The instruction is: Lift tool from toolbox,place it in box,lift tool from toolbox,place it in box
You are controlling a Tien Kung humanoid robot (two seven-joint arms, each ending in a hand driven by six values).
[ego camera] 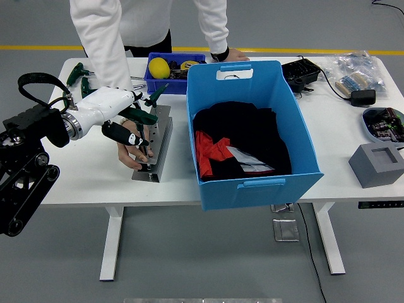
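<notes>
A grey tool stand (163, 136) sits on the white table left of the big blue box (252, 183). Two green T-handle tools stand in it: one (144, 117) near the front, another (156, 95) behind. My left hand (126, 120), white with black fingers, is still partly open around the front tool's handle, thumb below it. A person's hand (134, 158) reaches down from the far side and steadies the stand's front end. The box holds black and red cloth (237, 142). My right hand is out of view.
A small blue bin (165, 82) with a yellow object stands behind the stand. More green-handled tools (77, 72) lie at the far left. The person's other hand (230, 55) rests behind the box. A black device (301, 74), a tray (384, 121) and a grey block (379, 165) are at the right.
</notes>
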